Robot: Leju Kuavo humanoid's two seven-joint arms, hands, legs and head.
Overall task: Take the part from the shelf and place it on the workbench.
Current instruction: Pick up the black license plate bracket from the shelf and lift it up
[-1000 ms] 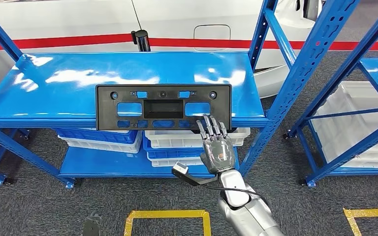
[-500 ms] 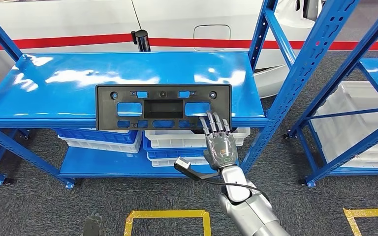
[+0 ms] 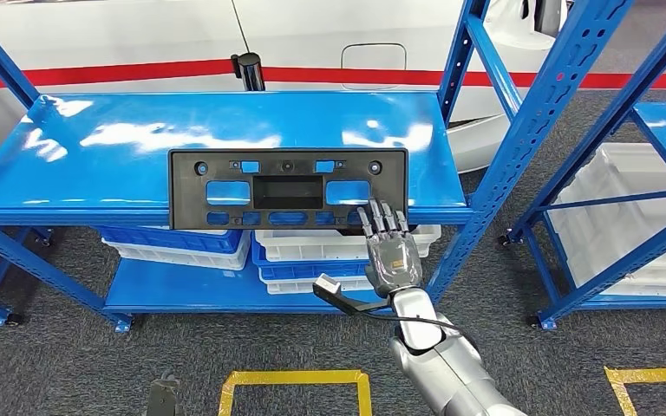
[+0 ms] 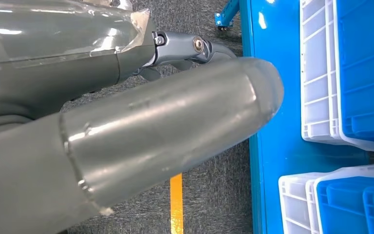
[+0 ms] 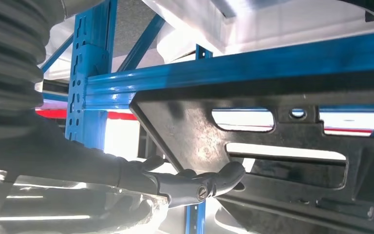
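One flat black plastic plate with holes lies half off the blue metal shelf, looking light and stiff, with the right hand's spread, empty fingers under its overhanging near corner.

The part is a flat black plastic panel with rectangular cut-outs and small holes. It lies on my upper blue shelf, its near edge overhanging the front rim.

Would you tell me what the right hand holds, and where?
Nothing yet: the right hand reaches the black part's overhanging near-right edge, fingers spread, not clamped.
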